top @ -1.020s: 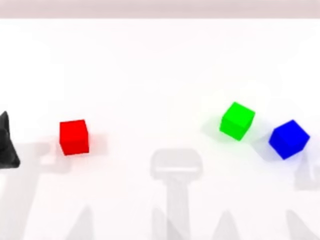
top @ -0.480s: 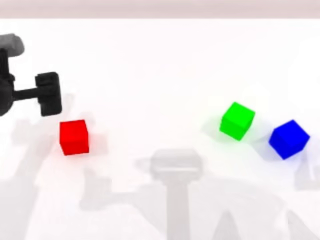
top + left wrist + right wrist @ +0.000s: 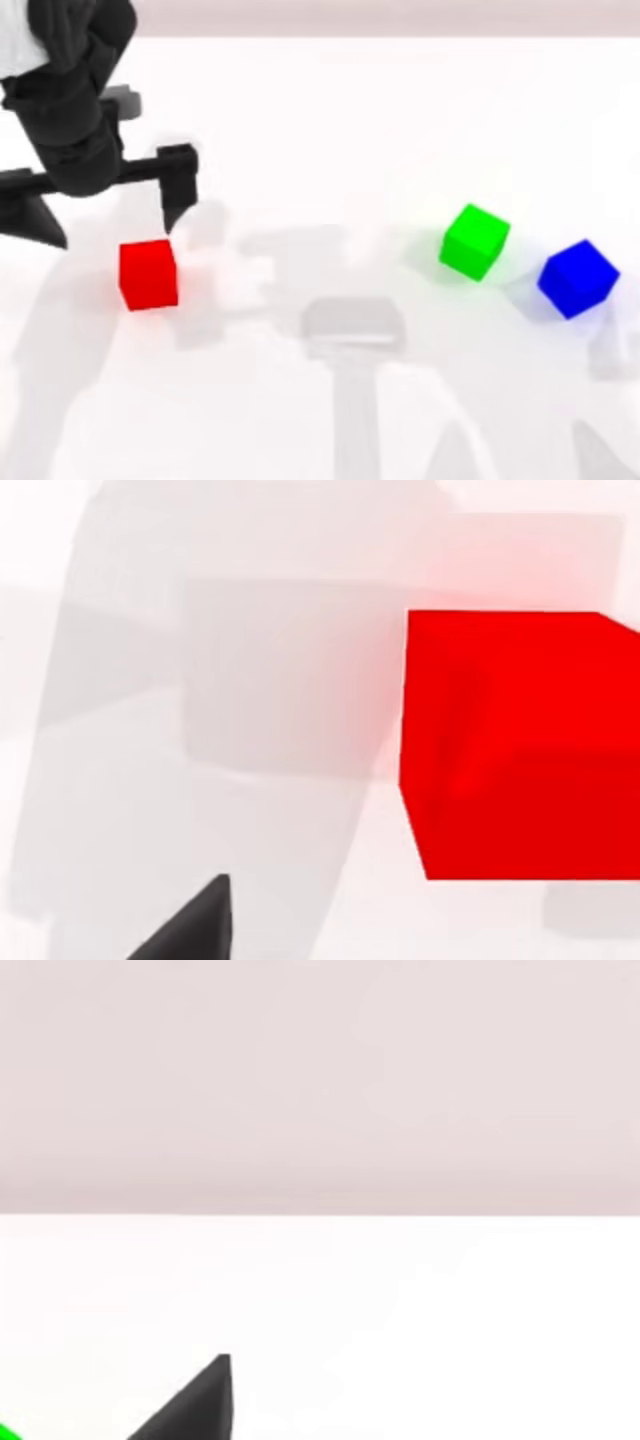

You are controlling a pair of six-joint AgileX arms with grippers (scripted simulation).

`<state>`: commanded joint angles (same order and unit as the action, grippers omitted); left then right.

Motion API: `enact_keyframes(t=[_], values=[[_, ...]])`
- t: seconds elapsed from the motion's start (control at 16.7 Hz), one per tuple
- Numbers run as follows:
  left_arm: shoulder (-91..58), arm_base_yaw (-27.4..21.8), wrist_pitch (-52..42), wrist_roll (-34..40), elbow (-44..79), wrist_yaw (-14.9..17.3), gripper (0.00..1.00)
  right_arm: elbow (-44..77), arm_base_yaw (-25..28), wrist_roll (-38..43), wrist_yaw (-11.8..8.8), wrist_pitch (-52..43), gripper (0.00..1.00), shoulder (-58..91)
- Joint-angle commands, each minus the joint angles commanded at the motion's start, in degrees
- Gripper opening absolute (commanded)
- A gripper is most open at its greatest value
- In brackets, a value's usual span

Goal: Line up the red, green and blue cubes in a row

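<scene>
The red cube sat at the table's left, square to the table edges, no long axis to speak of. The left gripper hovered just behind and above it, fingers spread wide, one finger past its right edge. The green cube and blue cube lay close together at the right, both turned askew. The right arm was out of the top view.

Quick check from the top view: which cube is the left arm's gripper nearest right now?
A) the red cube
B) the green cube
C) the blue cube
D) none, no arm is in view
A: the left gripper hangs just above the red cube at the table's left, while the green cube and blue cube sit far right.
</scene>
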<state>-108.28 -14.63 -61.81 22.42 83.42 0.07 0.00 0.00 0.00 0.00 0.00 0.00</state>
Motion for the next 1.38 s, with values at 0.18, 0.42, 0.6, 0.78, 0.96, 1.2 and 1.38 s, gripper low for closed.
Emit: enact_keyframes(t=[0.18, 0.42, 0.6, 0.78, 0.96, 1.2, 1.38], values=[[-4.76, -0.68, -2.54, 1.05, 4.25, 0.01, 1.0, 0.0, 0.0, 0.0, 0.0, 0.0, 1.0, 0.0], [-5.22, -0.74, -2.77, 1.15, 4.67, 0.01, 1.0, 0.0, 0.0, 0.0, 0.0, 0.0, 1.0, 0.0], [-5.46, -0.5, -1.72, 1.01, 3.8, 0.02, 1.0, 0.0, 0.0, 0.0, 0.0, 0.0, 1.0, 0.0], [-7.57, -0.58, 3.84, 0.92, 0.37, 0.03, 1.0, 0.0, 0.0, 0.0, 0.0, 0.0, 1.0, 0.0], [-10.38, -0.6, 11.5, 0.92, -3.97, 0.05, 1.0, 0.0, 0.0, 0.0, 0.0, 0.0, 1.0, 0.0], [-12.23, -0.63, 15.56, 0.94, -6.65, 0.06, 1.0, 0.0, 0.0, 0.0, 0.0, 0.0, 1.0, 0.0], [-12.23, -0.63, 15.56, 0.94, -6.65, 0.06, 1.0, 0.0, 0.0, 0.0, 0.0, 0.0, 1.0, 0.0]])
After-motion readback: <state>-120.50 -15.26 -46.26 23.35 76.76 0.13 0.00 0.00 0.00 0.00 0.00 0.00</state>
